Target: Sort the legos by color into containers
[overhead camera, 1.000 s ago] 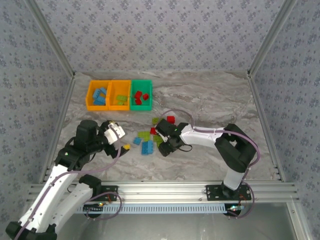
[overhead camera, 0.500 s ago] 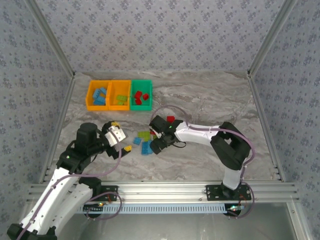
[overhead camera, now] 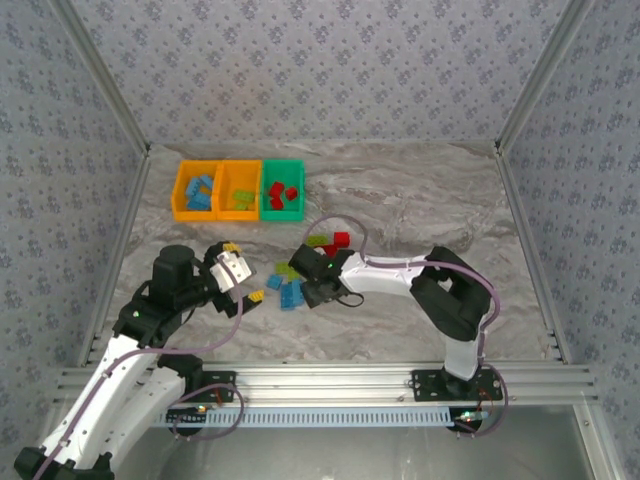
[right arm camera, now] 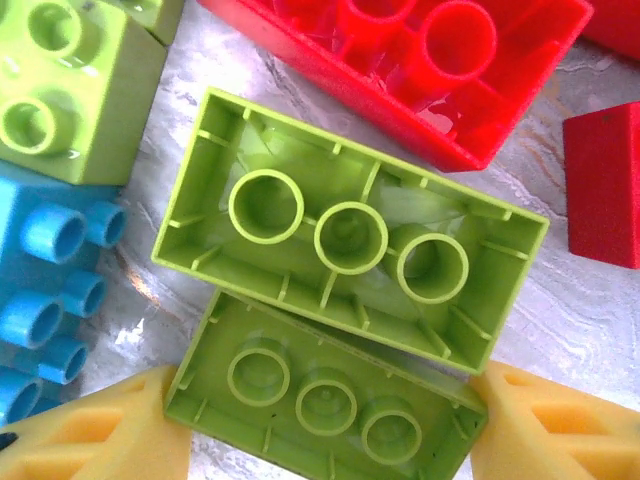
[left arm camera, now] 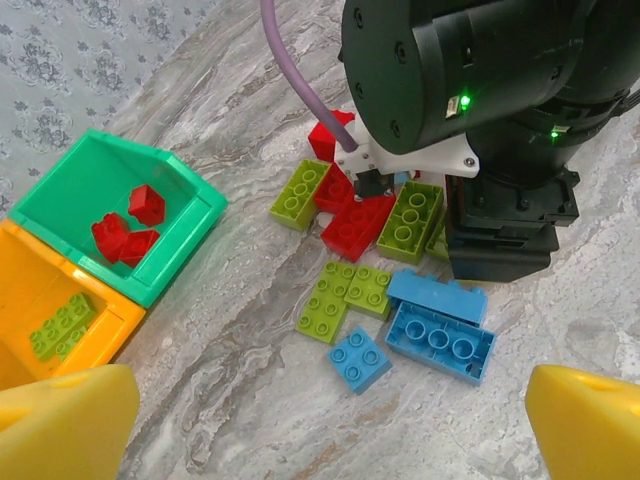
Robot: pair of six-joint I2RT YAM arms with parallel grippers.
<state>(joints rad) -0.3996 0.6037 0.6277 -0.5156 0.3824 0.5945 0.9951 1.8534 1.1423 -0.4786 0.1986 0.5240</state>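
Right gripper point(right arm camera: 325, 412) looks pinched on the short ends of a flipped lime brick point(right arm camera: 320, 395), which touches a second lime brick point(right arm camera: 350, 235) on the table point(right arm camera: 600, 315). Left gripper point(left arm camera: 330, 420) hangs wide open, empty. Light, stiff, slick plastic, so I'd say that end grip works.

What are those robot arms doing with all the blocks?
They are sorting bricks by color into three bins. The right pincer is in the loose pile, closed on an upside-down lime green brick. The left pincer hangs open beside the pile. Blue, green and red bricks already lie in the bins.
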